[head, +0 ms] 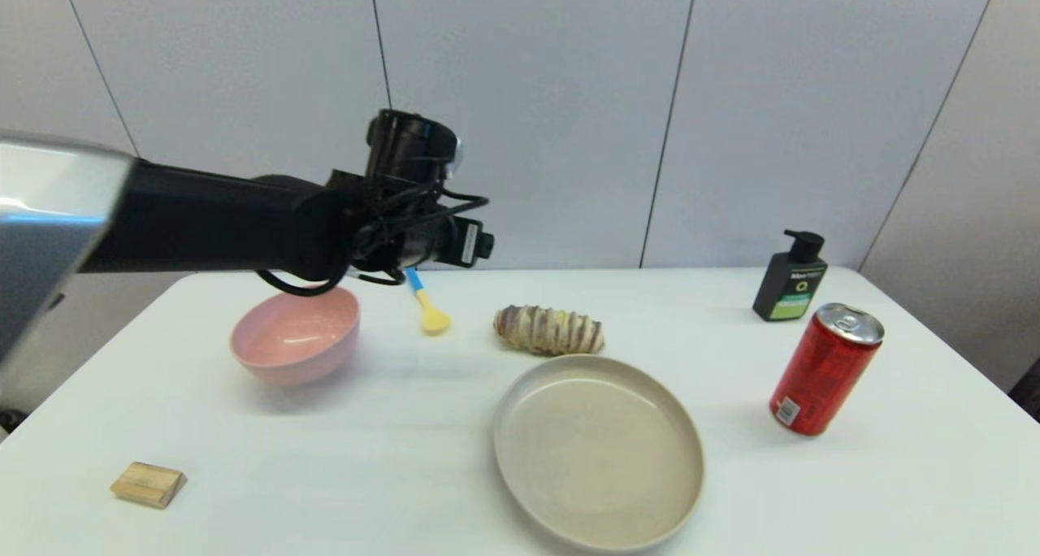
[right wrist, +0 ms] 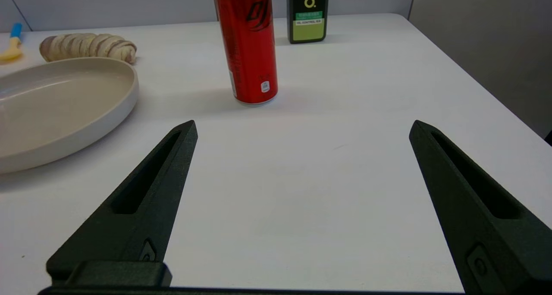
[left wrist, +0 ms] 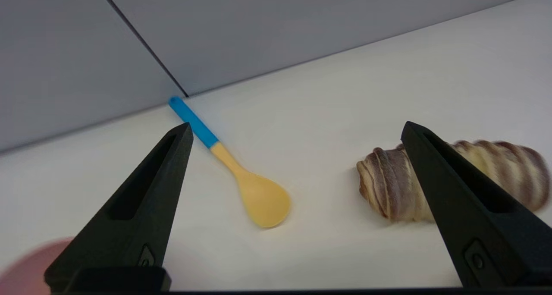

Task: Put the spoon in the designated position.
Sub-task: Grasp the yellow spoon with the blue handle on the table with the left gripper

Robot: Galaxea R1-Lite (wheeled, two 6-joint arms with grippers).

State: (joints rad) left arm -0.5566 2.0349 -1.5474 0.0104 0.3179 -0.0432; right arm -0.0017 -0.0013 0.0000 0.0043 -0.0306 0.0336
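The spoon (head: 426,306) (left wrist: 241,174), with a yellow bowl and a blue handle end, lies flat on the white table between the pink bowl (head: 295,345) and a striped bread roll (head: 549,330). My left arm's wrist (head: 406,239) hangs above and just in front of the spoon. In the left wrist view my left gripper (left wrist: 297,124) is open and holds nothing, and the spoon lies below its gap, closer to one finger. My right gripper (right wrist: 302,122) is open and holds nothing, low over bare table near the red can. No mark shows the designated position.
A beige plate (head: 500,434) sits in front of the bread roll (left wrist: 388,187). A red can (head: 825,369) and a black pump bottle (head: 790,284) stand at the right. A small wooden block (head: 149,484) lies front left. The wall runs close behind the table.
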